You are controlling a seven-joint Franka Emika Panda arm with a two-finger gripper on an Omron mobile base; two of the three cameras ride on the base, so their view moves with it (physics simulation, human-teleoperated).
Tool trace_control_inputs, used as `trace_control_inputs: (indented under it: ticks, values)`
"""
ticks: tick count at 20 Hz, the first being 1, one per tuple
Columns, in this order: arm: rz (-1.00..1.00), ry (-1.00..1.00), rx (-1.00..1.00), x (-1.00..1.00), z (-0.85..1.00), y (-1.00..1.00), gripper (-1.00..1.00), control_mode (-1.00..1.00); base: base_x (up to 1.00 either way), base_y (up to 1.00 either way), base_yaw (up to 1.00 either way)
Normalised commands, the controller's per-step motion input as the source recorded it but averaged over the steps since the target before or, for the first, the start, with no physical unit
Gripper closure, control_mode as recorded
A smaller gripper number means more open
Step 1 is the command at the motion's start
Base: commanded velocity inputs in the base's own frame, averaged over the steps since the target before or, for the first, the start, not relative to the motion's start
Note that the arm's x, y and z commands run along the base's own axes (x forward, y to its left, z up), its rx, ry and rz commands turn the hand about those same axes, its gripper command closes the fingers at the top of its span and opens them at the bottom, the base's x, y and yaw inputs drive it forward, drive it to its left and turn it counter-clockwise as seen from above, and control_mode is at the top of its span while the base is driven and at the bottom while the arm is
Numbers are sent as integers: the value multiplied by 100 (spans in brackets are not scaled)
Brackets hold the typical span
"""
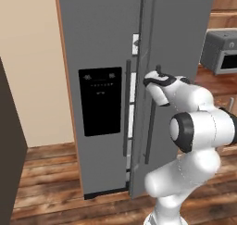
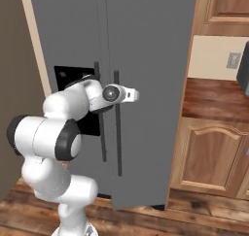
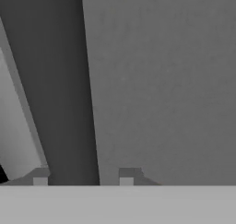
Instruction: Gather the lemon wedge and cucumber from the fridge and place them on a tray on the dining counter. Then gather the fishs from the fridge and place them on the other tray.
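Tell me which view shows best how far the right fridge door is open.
Left base view: the right fridge door stands slightly ajar, with white shelf edges visible in the gap. The right base view shows that door face-on, the gap barely readable. The hand view gives a close patch of door and its handle.

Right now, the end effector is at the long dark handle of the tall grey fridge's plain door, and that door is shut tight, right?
Not quite. The plain grey fridge door is slightly ajar. The left base view shows a gap with white shelves along its edge. The end effector is indeed at its long dark handle.
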Motion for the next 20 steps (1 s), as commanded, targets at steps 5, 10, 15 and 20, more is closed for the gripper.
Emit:
trace_control_inputs:
  ticks: [5,10,15,20]
  values:
    - [0,1,0,-66,0,-98,100,-100,0,0,0]
    - [1,0,0,-58,-1,-100,100,-100,0,0,0]
    - [3,0,0,-44,0,-100,100,-100,0,0,0]
    - [6,0,0,-33,-1,-100,100,-100,0,0,0]
